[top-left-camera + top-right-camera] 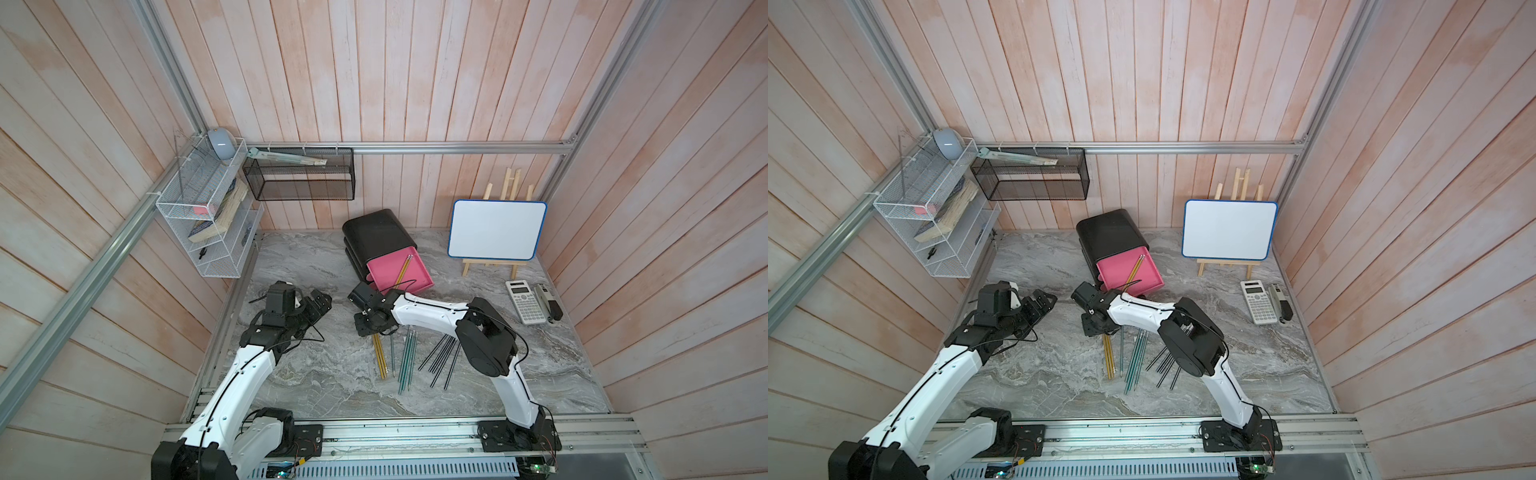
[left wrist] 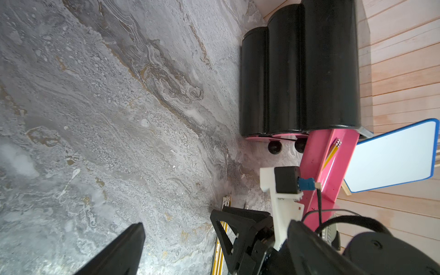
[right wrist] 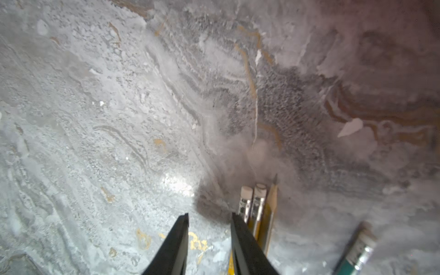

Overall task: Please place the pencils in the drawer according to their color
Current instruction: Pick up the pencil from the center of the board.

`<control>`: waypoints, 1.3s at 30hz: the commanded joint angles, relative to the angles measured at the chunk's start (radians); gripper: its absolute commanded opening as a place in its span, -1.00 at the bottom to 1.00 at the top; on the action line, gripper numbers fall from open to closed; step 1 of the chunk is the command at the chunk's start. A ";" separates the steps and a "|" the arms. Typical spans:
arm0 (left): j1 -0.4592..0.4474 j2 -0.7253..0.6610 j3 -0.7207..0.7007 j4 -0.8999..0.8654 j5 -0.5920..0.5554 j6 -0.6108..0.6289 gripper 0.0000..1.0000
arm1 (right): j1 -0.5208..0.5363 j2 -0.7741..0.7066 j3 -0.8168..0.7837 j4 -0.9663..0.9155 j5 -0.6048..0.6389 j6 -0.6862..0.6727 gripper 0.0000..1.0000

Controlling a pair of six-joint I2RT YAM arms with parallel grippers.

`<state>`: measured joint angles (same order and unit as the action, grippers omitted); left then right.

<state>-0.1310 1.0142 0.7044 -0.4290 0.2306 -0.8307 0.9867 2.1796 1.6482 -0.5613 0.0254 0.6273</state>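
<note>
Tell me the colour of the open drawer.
Pink; the open drawer shows best in a top view.

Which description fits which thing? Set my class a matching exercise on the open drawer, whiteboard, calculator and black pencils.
Things
1. open drawer
2. whiteboard
3. calculator
4. black pencils

Descriptions
A. propped on an easel
B. flat on the table, near the easel's foot
C. holds yellow pencils
D. fanned out beside the teal pencils

Pairs: 1-C, 2-A, 3-B, 4-D
</note>
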 commanded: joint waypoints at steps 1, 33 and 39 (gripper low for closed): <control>0.005 0.003 -0.016 0.024 0.012 0.018 0.99 | -0.014 0.025 0.004 -0.011 0.028 -0.004 -0.30; 0.004 0.003 -0.026 0.042 0.030 0.014 0.99 | -0.019 -0.060 0.002 -0.011 0.129 0.008 -0.32; 0.005 0.003 -0.029 0.049 0.031 0.013 0.99 | -0.019 -0.068 -0.002 -0.008 0.146 0.008 -0.31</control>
<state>-0.1310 1.0180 0.6895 -0.4030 0.2539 -0.8310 0.9802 2.1498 1.6478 -0.5751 0.1219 0.6315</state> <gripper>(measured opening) 0.995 0.342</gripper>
